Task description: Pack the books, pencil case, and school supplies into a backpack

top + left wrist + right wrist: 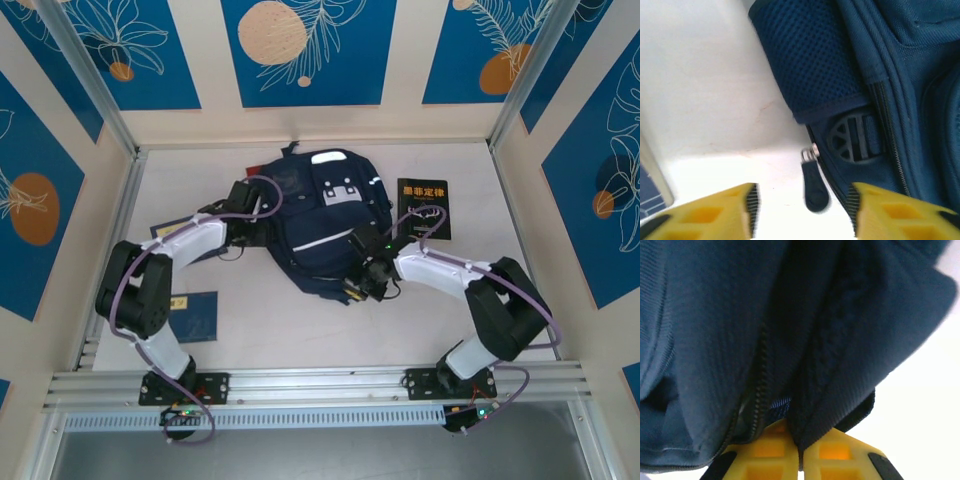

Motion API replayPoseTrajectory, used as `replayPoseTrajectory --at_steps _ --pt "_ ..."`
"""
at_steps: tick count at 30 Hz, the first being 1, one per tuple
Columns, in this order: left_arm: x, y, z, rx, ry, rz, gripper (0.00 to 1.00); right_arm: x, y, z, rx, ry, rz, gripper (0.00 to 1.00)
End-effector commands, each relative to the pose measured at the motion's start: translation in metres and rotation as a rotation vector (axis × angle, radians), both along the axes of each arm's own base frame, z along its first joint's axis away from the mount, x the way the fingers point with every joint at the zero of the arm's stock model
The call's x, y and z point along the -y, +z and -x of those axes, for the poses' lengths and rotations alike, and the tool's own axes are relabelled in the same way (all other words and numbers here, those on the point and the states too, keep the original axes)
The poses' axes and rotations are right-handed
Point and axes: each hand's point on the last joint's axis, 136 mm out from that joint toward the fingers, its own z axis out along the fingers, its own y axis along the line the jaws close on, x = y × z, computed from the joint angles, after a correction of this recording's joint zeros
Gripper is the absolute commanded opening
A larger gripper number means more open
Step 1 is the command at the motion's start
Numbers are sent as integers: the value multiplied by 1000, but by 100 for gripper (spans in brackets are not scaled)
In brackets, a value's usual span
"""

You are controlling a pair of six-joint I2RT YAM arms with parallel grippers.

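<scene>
Between the yellow fingers [715, 215] of the left claw [802, 212], which stood apart and gripped nothing, a dark zipper pull [816, 187] lay on the white table [705, 100], hanging off the edge of the backpack [900, 75]. Just beyond it sat a round plastic buckle [855, 137] under a mesh side pocket [810, 65]. The right claw [800, 460] had its fingers together, pinching a fold of the backpack's navy fabric beside a zipper track [757, 390]. From above, the backpack lay mid-table between both arms. The black book [424, 208] rested just right of it; the dark blue book [195, 315] lay beside the left arm's elbow, apart from the bag.
</scene>
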Motion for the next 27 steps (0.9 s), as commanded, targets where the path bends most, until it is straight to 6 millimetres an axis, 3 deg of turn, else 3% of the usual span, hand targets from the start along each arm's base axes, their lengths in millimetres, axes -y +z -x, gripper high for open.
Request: replayPoseTrajectory --at_steps 1,7,12,15,19,27 --pt "-21 25 -3 9 124 48 63 -36 19 -12 51 101 -102 18" --pt "-85 11 -14 -47 331 36 83 -22 40 -14 112 125 -1 60" --pt "-129 -4 -34 -80 456 20 92 -23 59 -17 160 231 -21 76" --pt "-150 -15 -50 -93 513 -2 94 -28 68 -26 191 277 -67 79" --pt "-161 -23 -59 -127 559 -23 94 -36 77 -38 214 326 -122 80" --pt "-143 -48 -57 -259 515 10 92 -38 77 -52 205 356 -184 80"
